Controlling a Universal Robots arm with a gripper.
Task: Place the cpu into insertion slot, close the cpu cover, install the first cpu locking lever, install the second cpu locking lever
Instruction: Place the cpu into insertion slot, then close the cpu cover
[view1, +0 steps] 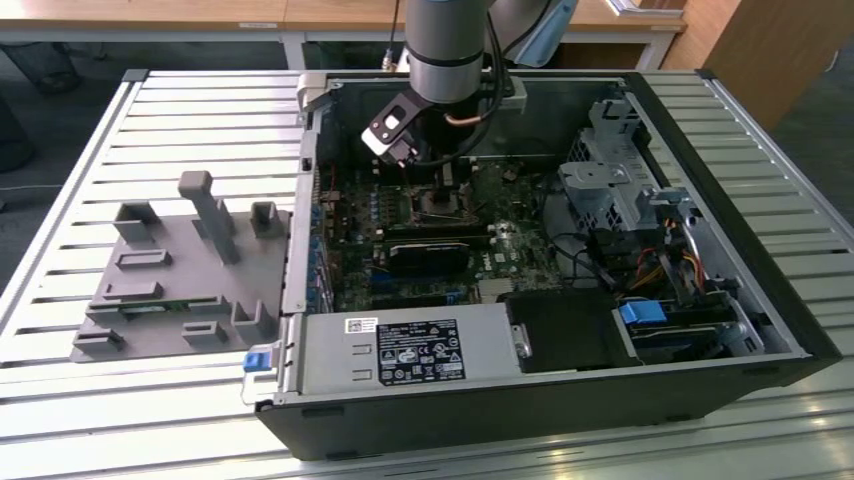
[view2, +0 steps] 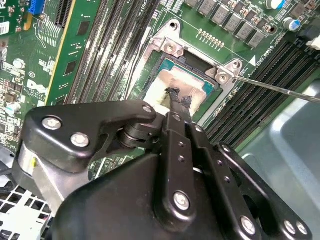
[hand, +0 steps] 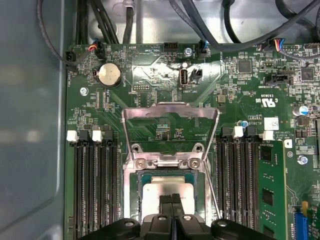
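Open computer case on a slatted metal table (view1: 134, 420), read from the exterior view's left to its right. A grey moulded fixture (view1: 174, 270) lies on the table just beside the case (view1: 534, 425). Inside the case, a grey power supply box (view1: 400, 352) sits along the near wall. Behind it, the arm (view1: 451, 50) reaches down over the green motherboard (view1: 521, 255), with the gripper (view1: 434, 180) above the insertion slot (view1: 438, 203). A metal drive cage (view1: 607, 190) stands further right. In both wrist views the cpu (view2: 172, 80) (hand: 155, 192) lies flat inside the insertion slot (hand: 134, 180), pale top upward. The gripper (view2: 178, 100) (hand: 172, 199) has its jaws drawn together with no gap between them, and the tips meet the chip's top. The cpu cover (hand: 170, 109) is swung open off the socket, and the board shows through its cut-out. A thin locking lever (view2: 280, 89) (hand: 214, 192) runs alongside the socket, unlatched. Memory slots (hand: 95, 190) flank the socket.
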